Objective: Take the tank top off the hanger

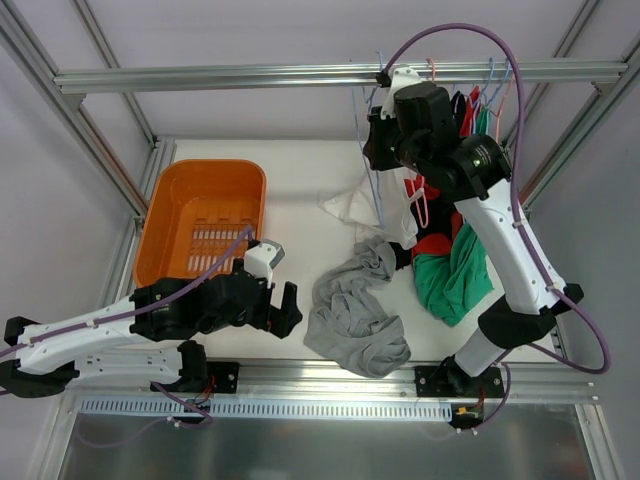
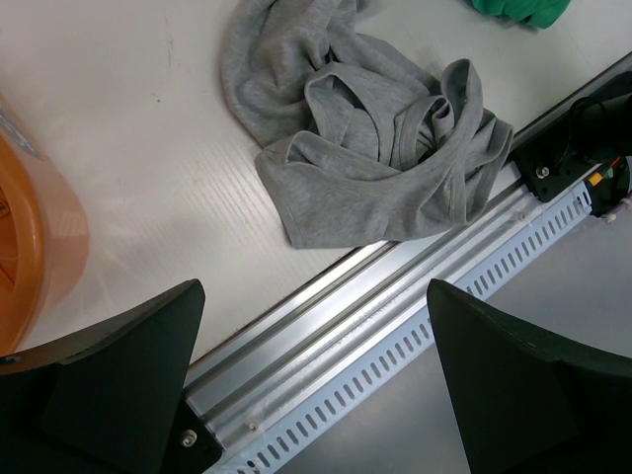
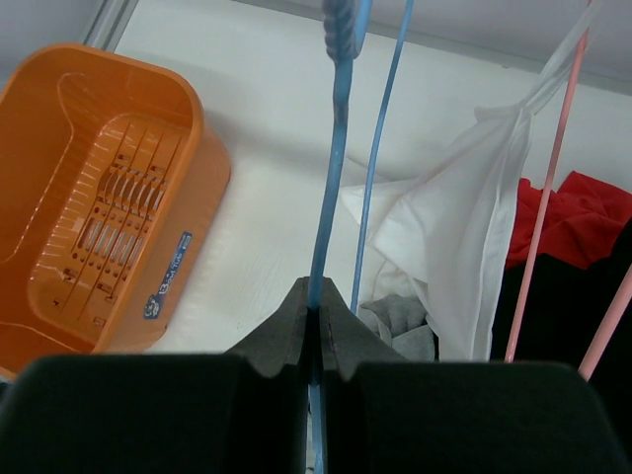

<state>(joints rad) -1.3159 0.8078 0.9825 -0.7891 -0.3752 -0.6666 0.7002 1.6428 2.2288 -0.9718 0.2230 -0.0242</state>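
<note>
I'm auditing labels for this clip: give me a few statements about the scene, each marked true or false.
1. The right hand is shut on the blue hanger. True.
2. The left hand holds the grey tank top. False: it is open and empty; the top lies crumpled on the table.
3. The orange basket holds clothes. False: nothing lies in it.
4. A white garment hangs beside the blue hanger. True.
</note>
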